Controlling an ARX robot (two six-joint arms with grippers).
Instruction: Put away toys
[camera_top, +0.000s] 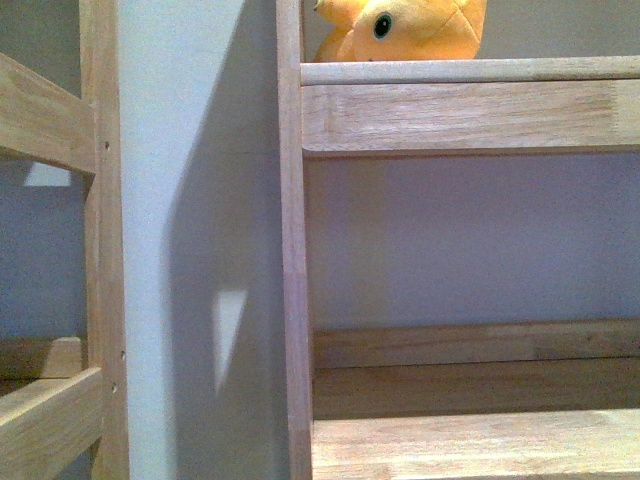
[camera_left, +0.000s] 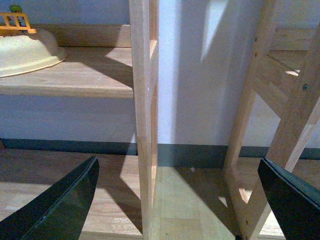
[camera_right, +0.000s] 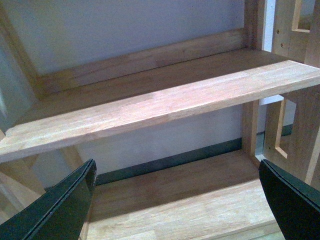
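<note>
A yellow-orange plush toy (camera_top: 405, 28) with a glossy black eye lies on the upper shelf (camera_top: 470, 72) of the right wooden rack, at the top of the front view; only its lower part shows. Neither arm appears in the front view. My left gripper (camera_left: 180, 200) is open, its dark fingers (camera_left: 65, 205) wide apart with nothing between them, facing a rack post (camera_left: 144, 115) and the floor. My right gripper (camera_right: 177, 200) is open too, empty, facing a bare wooden shelf (camera_right: 160, 105). The toy shows in neither wrist view.
Two wooden racks stand against a pale wall, with a gap (camera_top: 200, 250) between them. A cream bowl-shaped object (camera_left: 25, 50) with an orange toy fence (camera_left: 15, 22) on it rests on a shelf in the left wrist view. A slanted rack frame (camera_left: 280, 115) stands near the left gripper.
</note>
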